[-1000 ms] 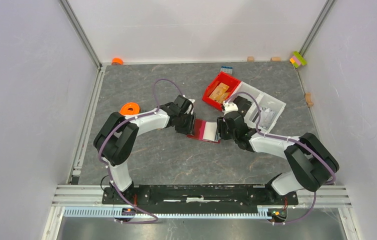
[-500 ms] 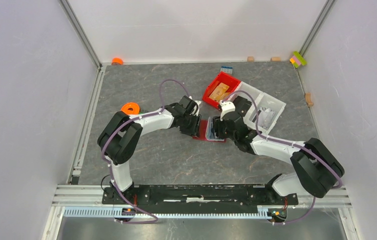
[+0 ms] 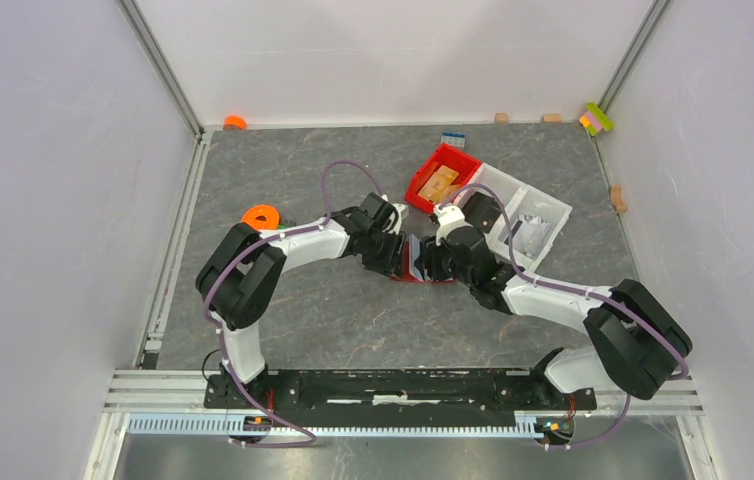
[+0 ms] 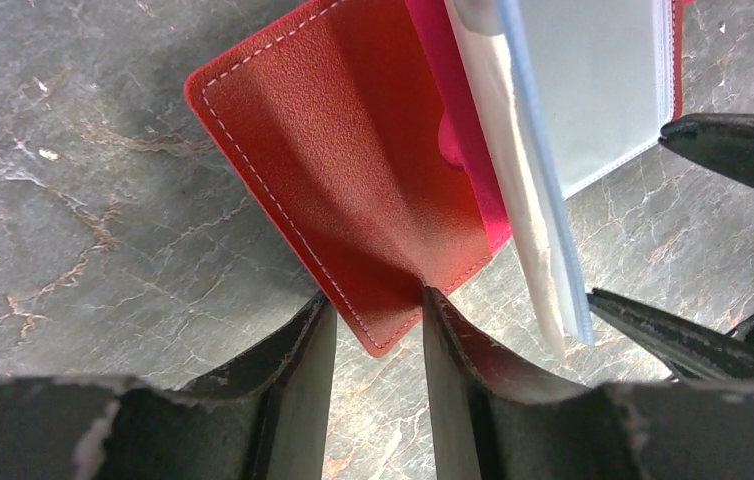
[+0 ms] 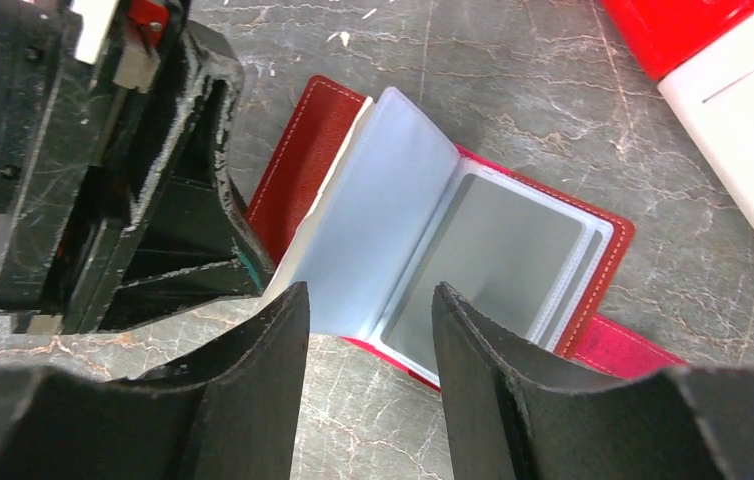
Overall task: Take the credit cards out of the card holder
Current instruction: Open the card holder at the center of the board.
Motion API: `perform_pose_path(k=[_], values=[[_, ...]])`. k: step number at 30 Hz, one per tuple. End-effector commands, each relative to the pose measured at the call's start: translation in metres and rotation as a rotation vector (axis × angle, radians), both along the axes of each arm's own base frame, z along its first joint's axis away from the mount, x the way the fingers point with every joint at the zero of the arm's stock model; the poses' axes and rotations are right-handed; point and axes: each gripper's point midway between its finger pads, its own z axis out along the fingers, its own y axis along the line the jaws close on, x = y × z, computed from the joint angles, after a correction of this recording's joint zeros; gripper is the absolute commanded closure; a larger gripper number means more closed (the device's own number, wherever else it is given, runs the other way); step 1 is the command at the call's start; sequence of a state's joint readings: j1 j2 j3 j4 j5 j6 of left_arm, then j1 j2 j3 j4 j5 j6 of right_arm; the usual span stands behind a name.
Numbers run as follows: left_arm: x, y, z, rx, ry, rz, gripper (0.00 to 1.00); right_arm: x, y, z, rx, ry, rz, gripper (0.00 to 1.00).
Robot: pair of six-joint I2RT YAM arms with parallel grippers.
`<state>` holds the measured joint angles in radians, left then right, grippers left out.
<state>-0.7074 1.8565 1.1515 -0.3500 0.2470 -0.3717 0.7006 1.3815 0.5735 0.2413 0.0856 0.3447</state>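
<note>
The dark red card holder lies open on the table between both grippers. My left gripper is part open around the near corner of its left cover, which buckles between the fingers. A clear sleeve page stands fanned up, and under another sleeve lies a grey credit card. A light blue edge shows among the pages. My right gripper is open just short of the pages' lower edge, with nothing between its fingers. The left gripper's body sits close on its left.
A bright red bin with tan pieces and a white divided tray stand right behind the right gripper. An orange ring lies behind the left arm. Small blocks sit along the back wall.
Both grippers have closed in on each other. The holder still lies open, with a sleeve page now raised. The right jaws opened slightly.
</note>
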Motion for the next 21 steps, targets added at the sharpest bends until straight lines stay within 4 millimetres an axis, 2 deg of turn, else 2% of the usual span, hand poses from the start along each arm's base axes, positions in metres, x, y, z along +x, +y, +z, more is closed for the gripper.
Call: perform_pose_path(k=[1,8,21], values=[[0.001,-0.012,0.004,-0.033,-0.013,-0.059,0.56,0.0,0.015,0.021,0.064,-0.066,0.062,0.47],[0.0,-0.013,0.005,-0.043,-0.015,-0.063,0.56,-0.004,0.026,0.018,0.087,-0.046,0.119,0.49],[-0.002,-0.018,0.011,-0.082,-0.015,-0.075,0.56,-0.011,0.039,0.017,0.136,-0.022,0.182,0.62]])
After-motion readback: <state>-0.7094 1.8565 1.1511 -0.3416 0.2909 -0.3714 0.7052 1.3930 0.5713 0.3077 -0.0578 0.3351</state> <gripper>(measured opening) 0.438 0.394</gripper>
